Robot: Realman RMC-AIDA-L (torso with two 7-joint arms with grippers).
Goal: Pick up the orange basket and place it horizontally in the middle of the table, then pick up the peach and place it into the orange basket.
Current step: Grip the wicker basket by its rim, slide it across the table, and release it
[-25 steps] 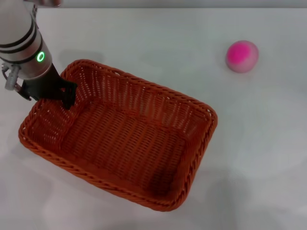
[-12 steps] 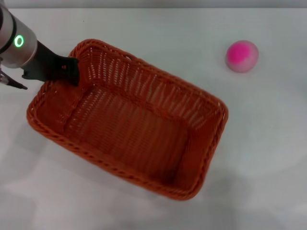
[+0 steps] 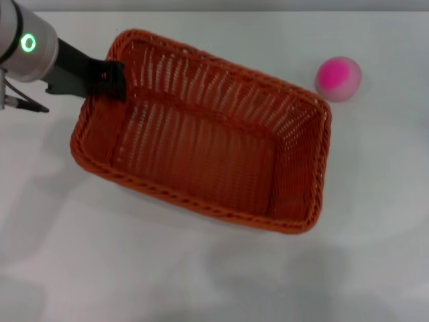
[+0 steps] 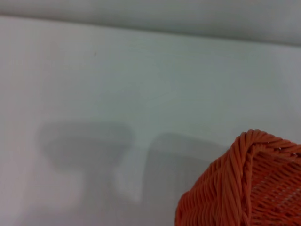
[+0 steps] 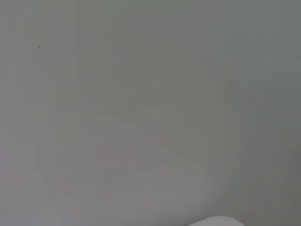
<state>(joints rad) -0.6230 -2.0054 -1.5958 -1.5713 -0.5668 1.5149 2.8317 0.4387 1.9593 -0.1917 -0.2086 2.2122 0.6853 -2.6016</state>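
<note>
The orange basket (image 3: 201,134) hangs tilted above the table (image 3: 201,282), its shadow spread on the white top below it. My left gripper (image 3: 114,80) is shut on the basket's rim at its far left corner. That braided corner of the orange basket (image 4: 244,188) also fills the edge of the left wrist view, with the table (image 4: 117,94) beneath. The peach (image 3: 338,78), pink and round, rests on the table at the far right, apart from the basket. My right gripper is out of view.
The right wrist view holds only bare pale surface. The table's far edge runs along the top of the head view. Open white tabletop lies in front of the basket and to its right.
The left gripper has lifted the basket off the table and carried it right and away from me; its right end has swung closer to the peach. The peach has not moved.
</note>
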